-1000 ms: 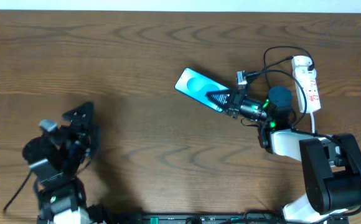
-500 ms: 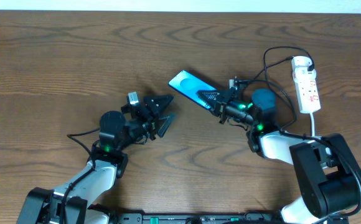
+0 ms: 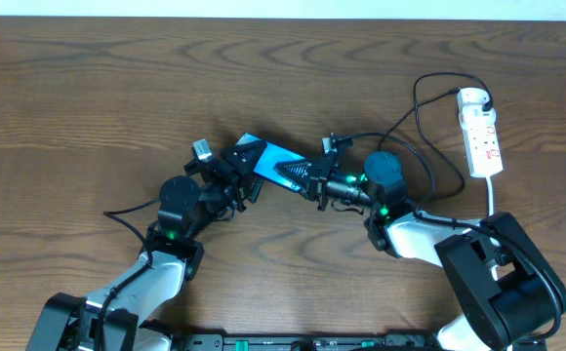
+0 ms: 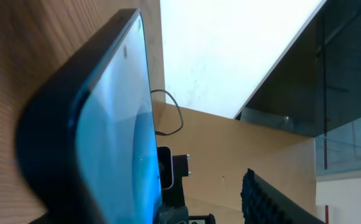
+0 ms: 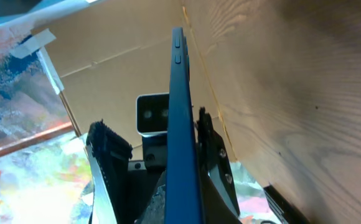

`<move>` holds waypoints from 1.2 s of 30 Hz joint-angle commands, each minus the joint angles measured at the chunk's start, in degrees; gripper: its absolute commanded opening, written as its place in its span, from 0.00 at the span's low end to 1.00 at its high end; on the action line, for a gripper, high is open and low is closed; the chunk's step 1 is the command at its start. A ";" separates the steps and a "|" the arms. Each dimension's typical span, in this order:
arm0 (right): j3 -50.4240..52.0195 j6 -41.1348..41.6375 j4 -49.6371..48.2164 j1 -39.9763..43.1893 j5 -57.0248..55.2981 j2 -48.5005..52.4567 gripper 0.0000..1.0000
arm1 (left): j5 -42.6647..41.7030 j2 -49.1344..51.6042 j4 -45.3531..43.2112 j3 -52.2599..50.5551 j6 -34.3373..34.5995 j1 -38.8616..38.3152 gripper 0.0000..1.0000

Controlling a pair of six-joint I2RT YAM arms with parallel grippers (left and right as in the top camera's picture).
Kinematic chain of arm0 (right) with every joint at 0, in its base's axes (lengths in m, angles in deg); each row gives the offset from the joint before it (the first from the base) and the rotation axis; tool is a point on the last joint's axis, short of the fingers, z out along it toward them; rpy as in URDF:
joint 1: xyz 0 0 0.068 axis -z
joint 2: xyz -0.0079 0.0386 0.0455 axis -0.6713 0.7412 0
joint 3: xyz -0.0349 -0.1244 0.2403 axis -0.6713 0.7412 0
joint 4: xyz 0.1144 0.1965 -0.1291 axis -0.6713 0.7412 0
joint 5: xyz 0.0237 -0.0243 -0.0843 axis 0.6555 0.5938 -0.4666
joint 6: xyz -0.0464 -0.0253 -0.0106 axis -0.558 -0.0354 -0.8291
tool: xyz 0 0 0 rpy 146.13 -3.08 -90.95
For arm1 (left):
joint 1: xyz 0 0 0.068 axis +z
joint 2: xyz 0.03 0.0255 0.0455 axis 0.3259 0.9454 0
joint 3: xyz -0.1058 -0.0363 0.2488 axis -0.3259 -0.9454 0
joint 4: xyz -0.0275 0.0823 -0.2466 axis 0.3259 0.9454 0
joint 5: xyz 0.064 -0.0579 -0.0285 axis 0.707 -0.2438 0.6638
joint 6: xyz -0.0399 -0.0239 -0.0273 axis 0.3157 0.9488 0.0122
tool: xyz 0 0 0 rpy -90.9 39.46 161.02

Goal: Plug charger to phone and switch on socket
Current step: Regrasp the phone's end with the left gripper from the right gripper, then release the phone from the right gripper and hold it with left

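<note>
R fingers [image 3: 299, 174]: clamped on the phone [image 3: 275, 156] at its right end. In the R wrist view the phone [image 5: 180, 124] shows edge-on, dark blue, running up the middle of the frame. One ribbed pad [image 5: 109, 155] is to its left and the other finger is tight against its right side.

L fingers [image 3: 245, 155]: spread wide at the phone's opposite end, approx. level w/ it. L wrist view has the phone [image 4: 118, 124] filling the left half, screen glowing cyan, w/ one ribbed finger [image 4: 267, 199] low right and well apart from it. The other finger isn't in that view, so can't tell if either one touches the phone.

Phone is held in the air btwn the two arms, angled, screen up. It is lifted well clear of the surface [image 3: 117, 88].

Charger [image 3: 417, 97]: thin black cable leaves the far end of the socket [image 3: 481, 132] and loops left. It then runs down and across toward the R wrist. Connector tip too small to locate, so can't tell if it's in the phone. A bit of the cable loop [image 4: 177, 115] also shows in the L wrist view beyond the phone.

Socket lies lengthwise at the far right of the surface, well apart from the phone. It has small red marks on its face. White cord [image 3: 491, 195] trails from its near end toward the R arm base.
</note>
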 commanded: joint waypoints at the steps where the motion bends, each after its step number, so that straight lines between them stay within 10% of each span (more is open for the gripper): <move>1: -0.92 0.44 -0.76 -1.14 1.95 -1.33 0.01 | 1.90 -0.02 -0.31 0.57 -0.26 -0.24 0.56; 22: -0.92 -9.27 3.85 -5.18 -6.23 -1.33 0.05 | -1.01 -0.02 -0.28 0.57 0.20 -0.24 0.08; 26: -0.90 -9.66 6.99 -5.11 -6.23 -1.33 0.24 | -0.98 -0.02 0.28 0.57 0.17 -0.24 0.08; 36: -0.90 -40.83 12.39 2.27 -6.21 -1.33 0.40 | 0.68 -0.02 23.67 0.57 0.20 -0.22 0.08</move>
